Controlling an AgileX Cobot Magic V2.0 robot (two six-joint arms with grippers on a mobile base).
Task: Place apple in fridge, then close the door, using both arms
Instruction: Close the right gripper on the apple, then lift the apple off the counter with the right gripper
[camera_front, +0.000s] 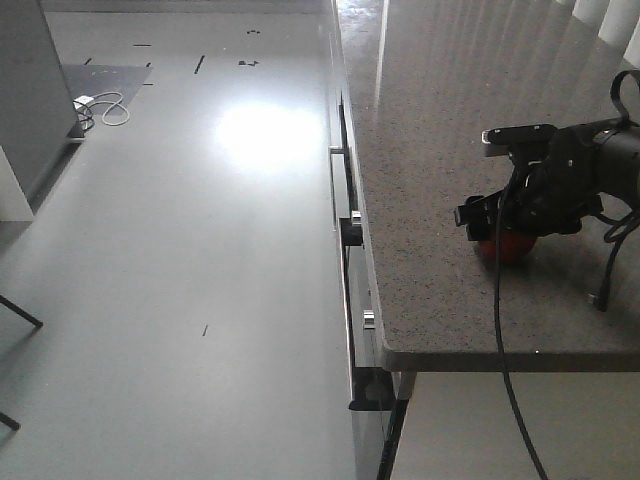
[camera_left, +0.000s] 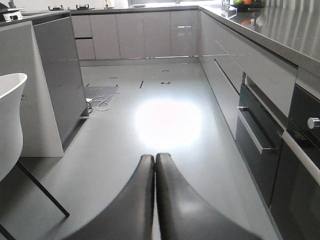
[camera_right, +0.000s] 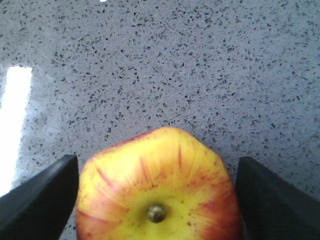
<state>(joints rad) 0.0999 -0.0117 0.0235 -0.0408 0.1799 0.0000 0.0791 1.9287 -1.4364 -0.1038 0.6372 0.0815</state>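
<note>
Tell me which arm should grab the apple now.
Right. The right gripper is open and straddles the apple on the countertop, a finger on each side. The left gripper is shut, facing the kitchen floor, no apple in its view.

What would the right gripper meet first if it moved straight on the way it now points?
The right gripper would meet the apple first, which sits between its open fingers; the speckled countertop lies beyond. How near is unclear.
</note>
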